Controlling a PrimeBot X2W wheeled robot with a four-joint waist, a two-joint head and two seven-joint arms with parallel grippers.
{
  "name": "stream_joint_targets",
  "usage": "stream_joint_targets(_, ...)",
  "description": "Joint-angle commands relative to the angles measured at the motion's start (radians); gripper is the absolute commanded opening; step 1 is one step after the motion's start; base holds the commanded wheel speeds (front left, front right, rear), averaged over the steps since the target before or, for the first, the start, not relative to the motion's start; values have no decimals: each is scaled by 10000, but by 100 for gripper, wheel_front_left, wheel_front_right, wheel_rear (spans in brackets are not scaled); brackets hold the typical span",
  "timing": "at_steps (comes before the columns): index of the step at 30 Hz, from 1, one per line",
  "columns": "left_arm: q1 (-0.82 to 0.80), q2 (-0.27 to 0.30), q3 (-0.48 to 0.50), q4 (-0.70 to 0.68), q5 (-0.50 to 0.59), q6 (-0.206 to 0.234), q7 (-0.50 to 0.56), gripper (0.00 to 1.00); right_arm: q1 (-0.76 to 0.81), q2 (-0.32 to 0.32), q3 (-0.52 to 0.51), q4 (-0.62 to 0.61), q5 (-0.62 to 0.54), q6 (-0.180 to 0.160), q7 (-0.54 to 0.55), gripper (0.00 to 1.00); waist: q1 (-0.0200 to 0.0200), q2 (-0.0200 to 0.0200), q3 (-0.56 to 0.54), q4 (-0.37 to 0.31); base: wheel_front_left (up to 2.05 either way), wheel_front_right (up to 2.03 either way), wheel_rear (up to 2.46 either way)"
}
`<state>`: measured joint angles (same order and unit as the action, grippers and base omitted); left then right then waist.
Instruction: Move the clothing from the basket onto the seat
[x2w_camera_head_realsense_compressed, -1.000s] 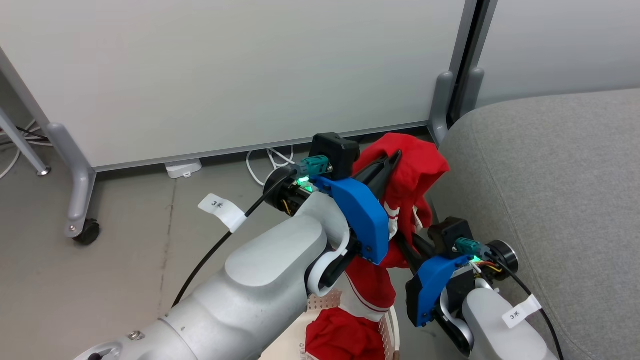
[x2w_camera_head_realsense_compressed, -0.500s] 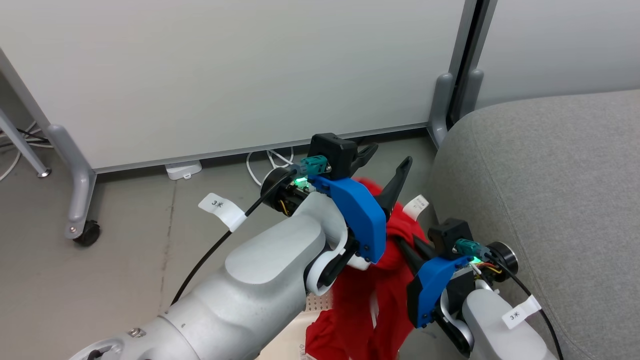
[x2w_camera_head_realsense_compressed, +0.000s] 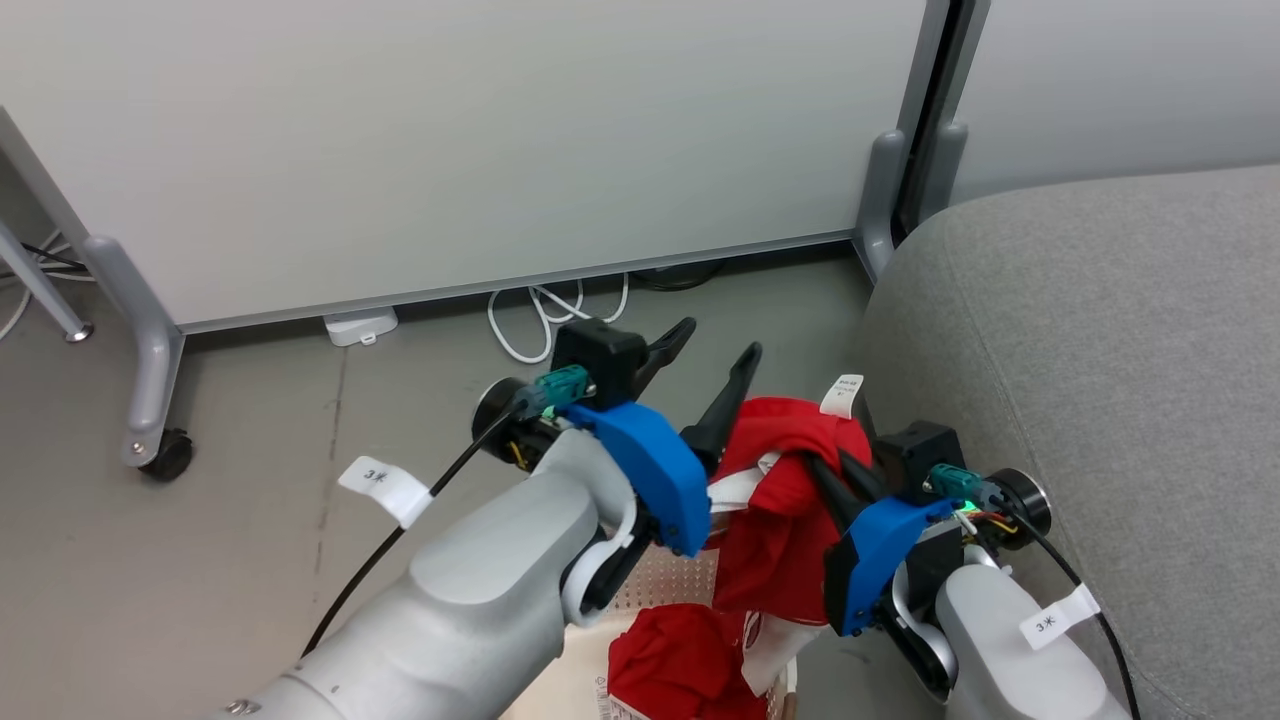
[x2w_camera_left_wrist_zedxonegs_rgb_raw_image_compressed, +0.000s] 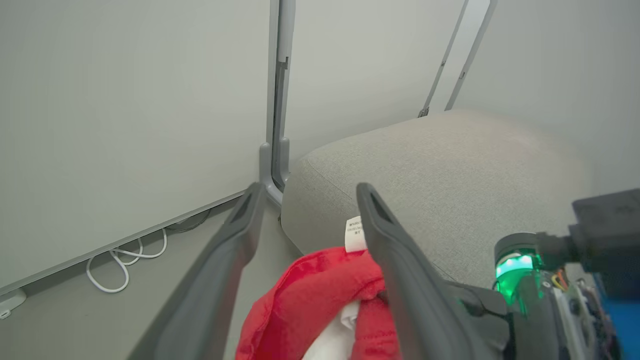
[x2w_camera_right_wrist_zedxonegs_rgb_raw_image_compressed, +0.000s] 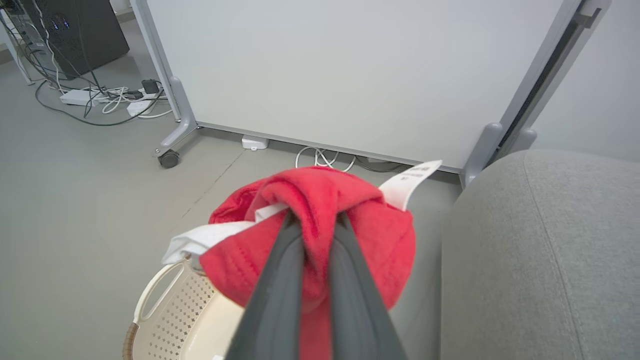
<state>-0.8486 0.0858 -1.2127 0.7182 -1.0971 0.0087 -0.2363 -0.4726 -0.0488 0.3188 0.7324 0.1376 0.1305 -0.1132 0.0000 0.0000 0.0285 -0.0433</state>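
Grey floor (x2w_camera_head_realsense_compressed: 250, 420) beside seat (x2w_camera_head_realsense_compressed: 1100, 350): left claw (x2w_camera_head_realsense_compressed: 717, 338) spread wide, holding nothing; right claw (x2w_camera_right_wrist_zedxonegs_rgb_raw_image_compressed: 314, 217) pinching red clothing (x2w_camera_head_realsense_compressed: 780, 520) above basket (x2w_camera_right_wrist_zedxonegs_rgb_raw_image_compressed: 170, 310).

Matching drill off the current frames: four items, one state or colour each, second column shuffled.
1. left gripper
2. right gripper
3. basket
4. seat

A. light grey upholstery
B. open
C. cream, perforated wall
D. shut on red garment

Pairs: 1-B, 2-D, 3-C, 4-A
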Motion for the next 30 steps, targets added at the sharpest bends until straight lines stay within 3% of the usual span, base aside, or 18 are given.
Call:
stream_joint_targets(1, 232, 182, 132, 8, 108, -88, -159, 100, -168, -28, -102, -158, -88, 5, -20, 0, 0, 0, 64, -44, 0, 0, 0)
stream_joint_targets(4, 636, 493, 537, -232, 433, -162, -285, 100, -129, -27, -200, -454, -139, 5, 27, 0, 0, 0, 160, -167, 0, 0, 0)
stream_joint_targets(10, 2432, 1471, 3131, -2181, 2326, 110, -288, 100, -37, -27, -199, -1313, -94, 5, 121, 0, 0, 0, 414, -668, 0, 0, 0)
stream_joint_targets(15, 4172, 1953, 5027, -3600, 4050, 234, -291, 100, 83, -27, -264, -2061, -142, 5, 241, 0, 0, 0, 629, -1250, 0, 0, 0)
stream_joint_targets(23, 6318, 1776, 7510, -5038, 6057, 101, -293, 100, 377, -25, -288, -3041, -76, 5, 513, 0, 0, 0, 873, -2289, 0, 0, 0)
stream_joint_targets(30, 7676, 1391, 8946, -5271, 6779, -128, -292, 100, 607, -24, -375, -3523, -267, 5, 583, 0, 0, 0, 1046, -3250, 0, 0, 0)
